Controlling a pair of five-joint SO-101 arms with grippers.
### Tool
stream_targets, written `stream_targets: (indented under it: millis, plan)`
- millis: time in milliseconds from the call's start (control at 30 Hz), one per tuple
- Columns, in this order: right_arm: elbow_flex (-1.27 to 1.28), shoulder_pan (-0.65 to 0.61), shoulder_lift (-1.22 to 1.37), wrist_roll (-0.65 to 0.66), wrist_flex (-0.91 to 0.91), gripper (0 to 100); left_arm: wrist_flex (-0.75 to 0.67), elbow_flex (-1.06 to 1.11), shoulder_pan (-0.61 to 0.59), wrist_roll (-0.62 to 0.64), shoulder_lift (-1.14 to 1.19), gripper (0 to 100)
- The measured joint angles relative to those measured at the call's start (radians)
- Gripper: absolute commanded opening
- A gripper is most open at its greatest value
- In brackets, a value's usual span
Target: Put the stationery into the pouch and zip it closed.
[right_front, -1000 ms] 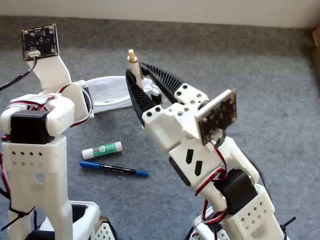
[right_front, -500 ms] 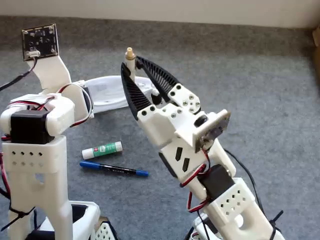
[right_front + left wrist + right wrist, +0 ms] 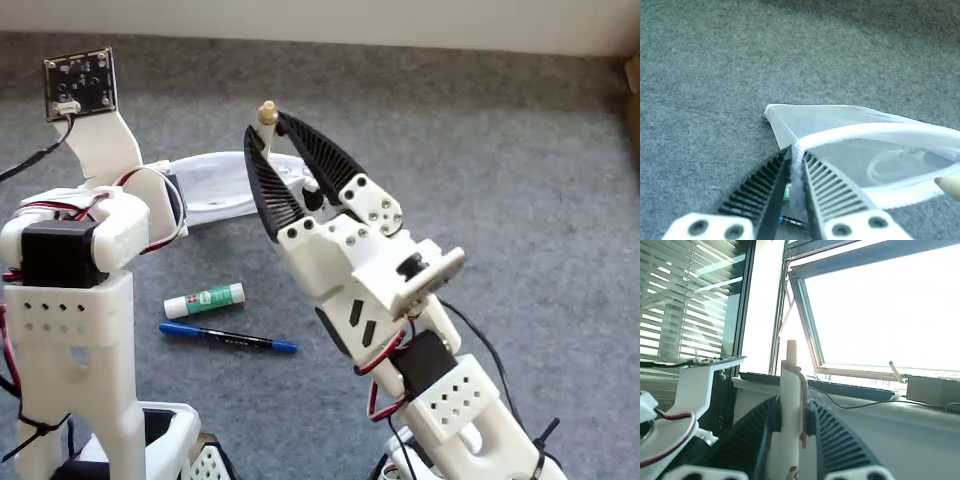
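Camera placement
High looks down on table [image 3: 520, 150]; left wrist close over the pouch [image 3: 840, 125] its gripper holds; right wrist faces a window [image 3: 880, 305]

Legible text: none that I can read from my station. Glue stick [image 3: 205, 298]: a green-and-white label with a small red mark, its lettering too small to make out. Blue pen [image 3: 228, 339]: a short line of pale print on the dark barrel, seen in the left wrist view and too fine to read.
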Motion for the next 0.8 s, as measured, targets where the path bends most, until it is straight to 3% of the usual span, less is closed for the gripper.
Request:
stream_targets:
  millis: [267,400,567,667,800]
  plan:
    - [0.009,0.000,0.163,0.000,-0.048,0.5,0.000,0.000,0.002,0.000,0.000,1]
    - [0.040,-0.003,0.158,-0.110,-0.034,0.5,0.000,0.000,0.002,0.000,0.000,1]
    - [0.043,-0.003,0.061,-0.304,0.196,0.5,0.000,0.000,0.002,0.000,0.000,1]
    - [0.043,-0.003,0.009,-0.324,0.338,0.5,0.000,0.000,0.002,0.000,0.000,1]
    - [0.043,-0.043,-0.005,-0.330,0.373,0.5,0.000,0.000,0.002,-0.002,0.000,1]
